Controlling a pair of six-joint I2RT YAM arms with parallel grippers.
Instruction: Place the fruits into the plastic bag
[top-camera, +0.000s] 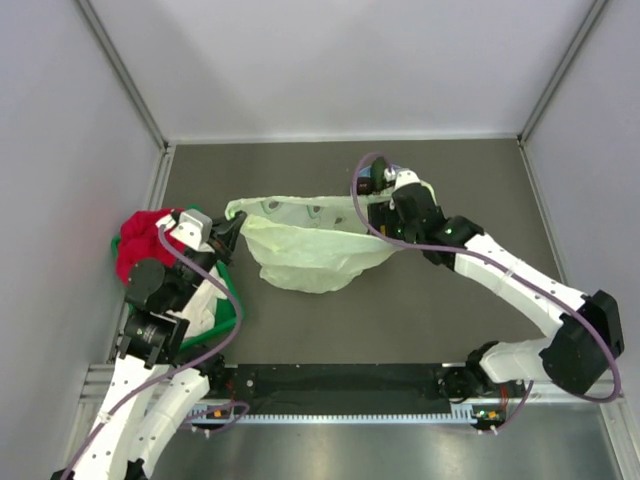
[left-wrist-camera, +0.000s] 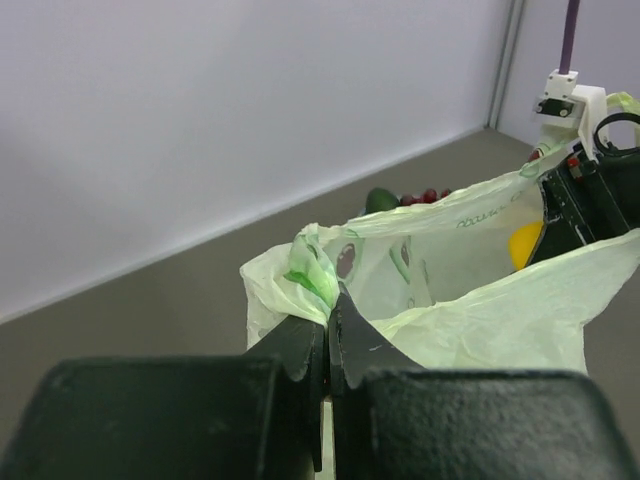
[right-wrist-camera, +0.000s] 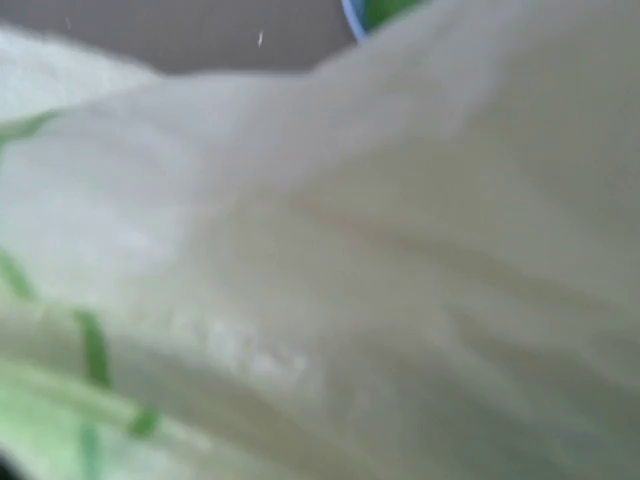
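The pale yellow-green plastic bag (top-camera: 300, 255) hangs stretched between both arms with its mouth open. My left gripper (left-wrist-camera: 328, 300) is shut on the bunched left rim of the plastic bag (left-wrist-camera: 470, 320). My right gripper (top-camera: 385, 222) reaches into the right side of the mouth. In the left wrist view an orange-yellow citrus (left-wrist-camera: 525, 245) sits at its fingertips, above the bag's near rim. Behind the bag lie a dark red grape bunch (left-wrist-camera: 425, 196) and a green fruit (left-wrist-camera: 380, 200). Bag film (right-wrist-camera: 320, 260) fills the right wrist view and hides the fingers.
A red cloth (top-camera: 140, 240) lies by the left wall, with a green basket and white cloth (top-camera: 222, 305) under the left arm. A blue plate rim (right-wrist-camera: 350, 15) shows past the bag. Grey walls close in the left, back and right sides.
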